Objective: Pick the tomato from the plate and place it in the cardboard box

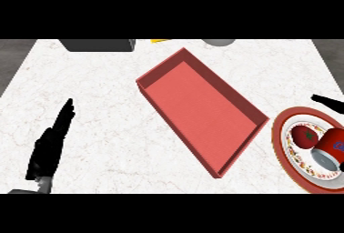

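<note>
A red tomato point(304, 136) with a green stem lies on the patterned, red-rimmed plate point(285, 150) at the right edge of the head view. Beside it on the same plate, touching it on the right, a red can point(331, 148) lies on its side. The box point(201, 109) is a shallow red-brown tray set diagonally in the middle of the counter, with nothing inside. My left hand point(50, 145) rests open at the lower left, fingers straight, far from the box. Only a black sliver of my right hand point(329, 103) shows at the right edge, just above the plate.
A dark grey object point(97, 44), a yellow item point(160, 40) and a grey round object point(218, 42) line the counter's far edge. White marble counter point(101, 91) lies bare between my left hand and the box.
</note>
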Controlling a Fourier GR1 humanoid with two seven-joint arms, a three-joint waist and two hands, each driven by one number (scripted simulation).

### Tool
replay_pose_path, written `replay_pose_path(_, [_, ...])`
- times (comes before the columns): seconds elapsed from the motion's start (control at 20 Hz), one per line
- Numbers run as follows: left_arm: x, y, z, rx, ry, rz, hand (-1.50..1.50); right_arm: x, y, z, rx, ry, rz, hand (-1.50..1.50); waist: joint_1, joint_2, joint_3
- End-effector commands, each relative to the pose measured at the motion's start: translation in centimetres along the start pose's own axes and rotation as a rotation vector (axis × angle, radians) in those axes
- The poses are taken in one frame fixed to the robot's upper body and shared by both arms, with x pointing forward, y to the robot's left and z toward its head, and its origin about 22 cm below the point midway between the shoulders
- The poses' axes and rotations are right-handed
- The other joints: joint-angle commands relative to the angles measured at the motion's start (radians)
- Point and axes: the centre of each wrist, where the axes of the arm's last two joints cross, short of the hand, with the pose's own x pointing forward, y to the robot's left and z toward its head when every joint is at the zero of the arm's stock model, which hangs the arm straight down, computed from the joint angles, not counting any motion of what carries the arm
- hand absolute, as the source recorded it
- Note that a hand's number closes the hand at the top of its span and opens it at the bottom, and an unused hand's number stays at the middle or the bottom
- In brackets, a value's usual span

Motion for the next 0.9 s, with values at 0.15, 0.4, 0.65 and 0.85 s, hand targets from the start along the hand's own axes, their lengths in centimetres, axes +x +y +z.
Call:
replay_pose_path(0.15, [0.1,-0.2,-1.0,0.01,0.008,-0.001,0.0,-1.7,1.1,1.1,0.005,0.07,0.032,-1.5,-0.005,0.001,0.0])
replay_pose_path(0.4, [-0.4,-0.9,-0.2,0.0,0.01,0.02,0.0,-0.8,3.3,-1.6,0.04,0.088,0.042,-1.5,0.001,0.001,0.0])
replay_pose_path(0.65, [-0.5,1.7,-0.3,0.003,0.011,0.014,0.0,-1.2,3.2,-1.5,0.03,0.087,0.029,-1.5,0.001,0.001,0.0])
replay_pose_path(0.85, [-1.2,0.4,0.5,0.011,-0.008,0.0,0.0,-0.9,3.4,0.0,0.027,0.094,0.037,-1.5,-0.004,-0.001,0.0])
